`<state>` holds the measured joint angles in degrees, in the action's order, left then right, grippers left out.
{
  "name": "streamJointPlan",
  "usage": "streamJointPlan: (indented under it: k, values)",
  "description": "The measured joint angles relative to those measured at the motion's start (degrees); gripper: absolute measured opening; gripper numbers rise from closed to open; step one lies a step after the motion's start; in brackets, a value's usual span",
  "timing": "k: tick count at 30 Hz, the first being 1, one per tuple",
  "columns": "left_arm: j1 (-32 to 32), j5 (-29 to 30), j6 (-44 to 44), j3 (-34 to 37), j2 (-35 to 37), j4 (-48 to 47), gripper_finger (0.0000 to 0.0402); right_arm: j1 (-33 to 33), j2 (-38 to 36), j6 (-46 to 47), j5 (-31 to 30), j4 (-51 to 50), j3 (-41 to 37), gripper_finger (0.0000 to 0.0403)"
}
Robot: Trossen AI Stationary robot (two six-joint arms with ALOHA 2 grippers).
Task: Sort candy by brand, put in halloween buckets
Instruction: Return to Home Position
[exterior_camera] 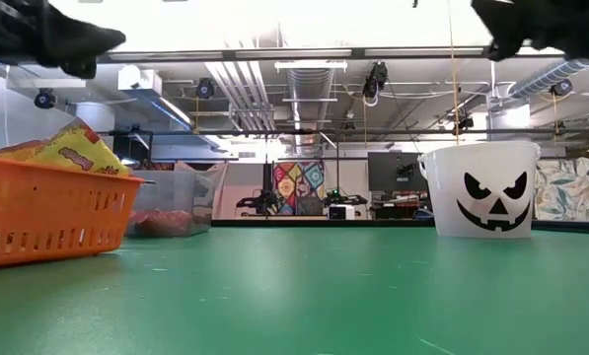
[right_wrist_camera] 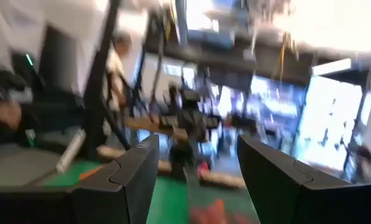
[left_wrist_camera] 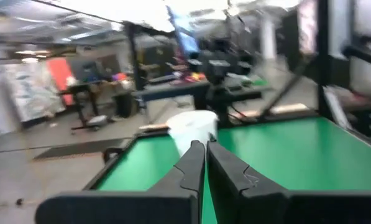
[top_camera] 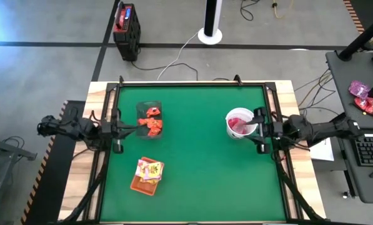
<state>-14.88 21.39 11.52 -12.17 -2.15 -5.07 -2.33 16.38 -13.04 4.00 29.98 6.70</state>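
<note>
The dark translucent tub [top_camera: 150, 119] [exterior_camera: 176, 197] holds red-orange candies and stands on the green mat at far left. The orange tray [top_camera: 147, 177] [exterior_camera: 47, 212] sits at near left with yellow candy packs in it. The white bucket [top_camera: 241, 123] [exterior_camera: 481, 192] [left_wrist_camera: 194, 127], with a black pumpkin face, holds pink candy at the right. My left gripper [top_camera: 133, 128] [left_wrist_camera: 205, 149] is shut and raised beside the tub's left side. My right gripper [top_camera: 258, 120] [right_wrist_camera: 197, 162] is open, raised by the bucket's right rim.
A black frame rail [top_camera: 192, 83] runs round the green mat. The mat's middle and near right lie bare [top_camera: 217, 181]. A red-and-black box [top_camera: 126, 28] stands on the floor beyond the table. A side desk [top_camera: 367, 100] with pink packs and a keyboard is at the right.
</note>
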Motion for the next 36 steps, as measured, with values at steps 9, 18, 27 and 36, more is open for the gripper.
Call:
streamJointPlan:
  k: [9,18,27,36]
  values:
    - [0.0,11.4,-14.1,11.5,1.1,9.5,0.0002,0.0,-5.2,0.8,8.4,2.3,-6.0,0.0210]
    - [0.0,12.0,-15.1,9.8,-0.9,8.9,0.0002,0.0,-4.1,7.0,6.0,1.6,-6.0,0.0210]
    - [0.0,12.0,-15.1,9.1,-1.6,8.9,0.0002,0.0,-3.5,10.5,6.0,1.5,-6.0,0.0210]
    - [0.0,12.0,-15.1,9.1,-1.7,8.8,0.0002,0.0,-3.5,10.5,6.0,1.6,-6.0,0.0210]
